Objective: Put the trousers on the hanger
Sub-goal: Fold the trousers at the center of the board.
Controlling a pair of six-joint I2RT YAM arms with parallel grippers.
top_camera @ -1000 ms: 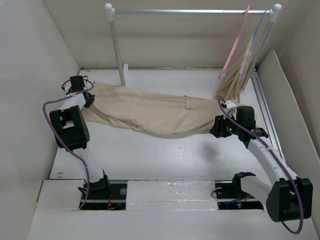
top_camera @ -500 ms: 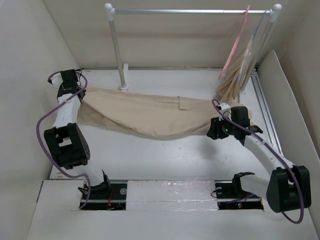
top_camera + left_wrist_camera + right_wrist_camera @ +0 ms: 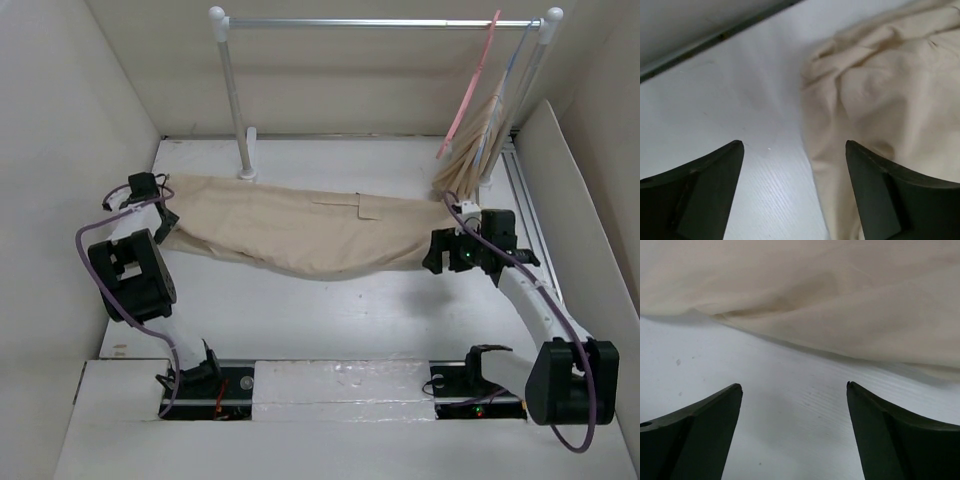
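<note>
- The left gripper (image 3: 165,218) is at the table's (image 3: 300,310) 9 o'clock. Its jaws are spread wide and hold nothing. Half a second ago this arm reached farther back, toward 10 o'clock; it has since drawn in nearer.
- In the left wrist view, bare table and the trousers' edge share the gap between the fingers. The crumpled end of the trousers (image 3: 300,230) lies toward 2 o'clock, running just beside the right finger (image 3: 900,200).
- The right gripper (image 3: 432,255) is at 3 o'clock, jaws wide apart and empty. It has slid slightly toward the right edge. Its wrist view shows the trousers' edge lying across 12 o'clock, apart from both fingers.
- The trousers lie across the middle of the table from 9 to 3 o'clock, with the pocket flap facing up. Their left end, bunched higher a moment ago, now lies spread flatter beside the left gripper.
- At 1 o'clock the pink hanger (image 3: 470,85) hangs from the rail (image 3: 385,22), unchanged. The wire hanger (image 3: 515,70) and the bunched cloth (image 3: 475,145) hang beside it.
</note>
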